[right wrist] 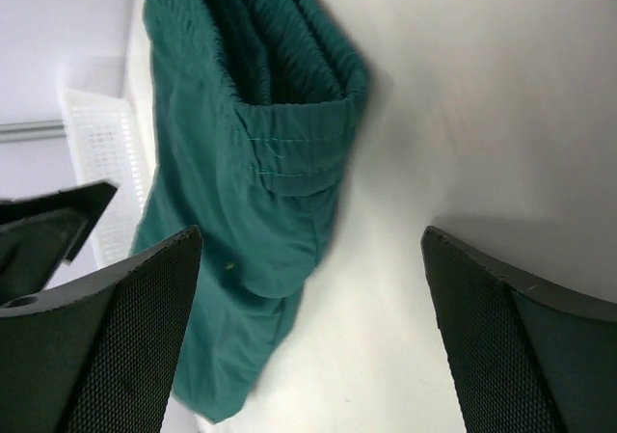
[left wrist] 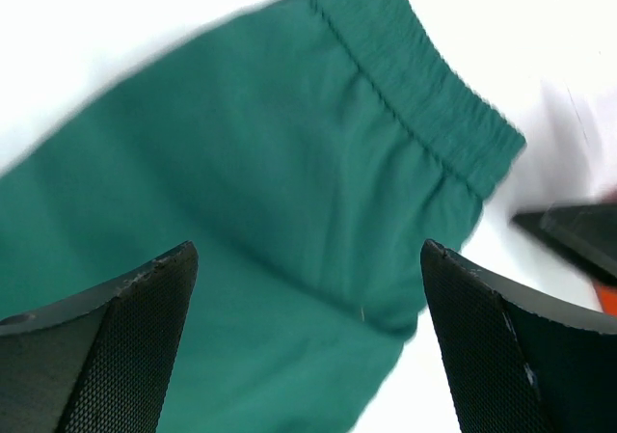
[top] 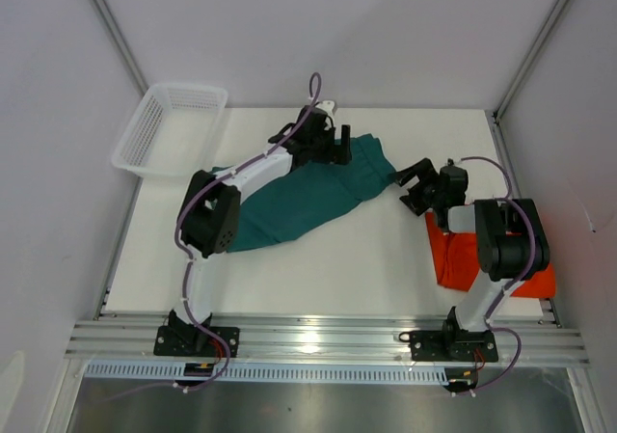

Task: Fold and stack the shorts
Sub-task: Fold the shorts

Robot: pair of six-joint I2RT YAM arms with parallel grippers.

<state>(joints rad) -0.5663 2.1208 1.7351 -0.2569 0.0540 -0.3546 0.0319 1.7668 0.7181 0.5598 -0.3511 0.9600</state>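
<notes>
The dark teal green shorts (top: 308,197) lie spread across the middle of the table, waistband toward the right. My left gripper (top: 337,147) is open just above their far edge; the left wrist view shows the teal fabric (left wrist: 260,182) and its elastic waistband (left wrist: 424,95) between the spread fingers. The orange shorts (top: 487,259) lie folded at the near right, partly under the right arm. My right gripper (top: 413,184) is open and empty over bare table just right of the teal waistband, which shows in the right wrist view (right wrist: 280,115).
A white mesh basket (top: 169,129) stands at the far left corner, also seen in the right wrist view (right wrist: 101,163). The table's (top: 366,269) near edge meets a metal rail. Grey walls close in on the left, back and right.
</notes>
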